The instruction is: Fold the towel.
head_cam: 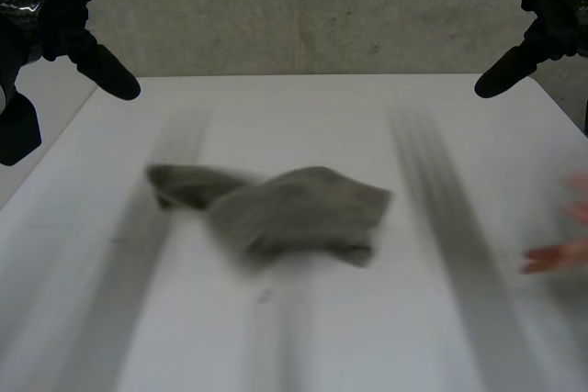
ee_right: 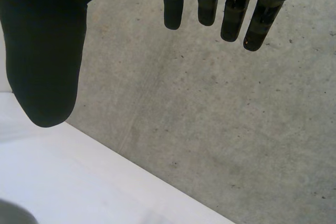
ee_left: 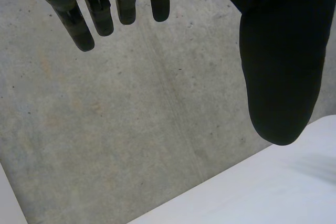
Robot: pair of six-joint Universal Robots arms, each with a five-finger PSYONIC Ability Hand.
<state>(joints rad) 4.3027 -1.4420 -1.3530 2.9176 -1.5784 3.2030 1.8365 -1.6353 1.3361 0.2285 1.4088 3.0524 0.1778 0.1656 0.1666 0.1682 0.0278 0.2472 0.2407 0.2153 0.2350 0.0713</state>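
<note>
My left hand point(head_cam: 78, 39) and right hand point(head_cam: 542, 20) hang slack and empty. The towel point(head_cam: 285, 213) looks bunched, perhaps; I might grab a fold, or strike the person's hand point(head_cam: 556, 257).

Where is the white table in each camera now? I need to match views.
Head view: the table spans the picture, towel at its middle.
Left wrist view: its edge runs past the thumb of the left hand.
Right wrist view: its edge runs past the thumb of the right hand.
Shared landmark: grey concrete bordering it.
</note>
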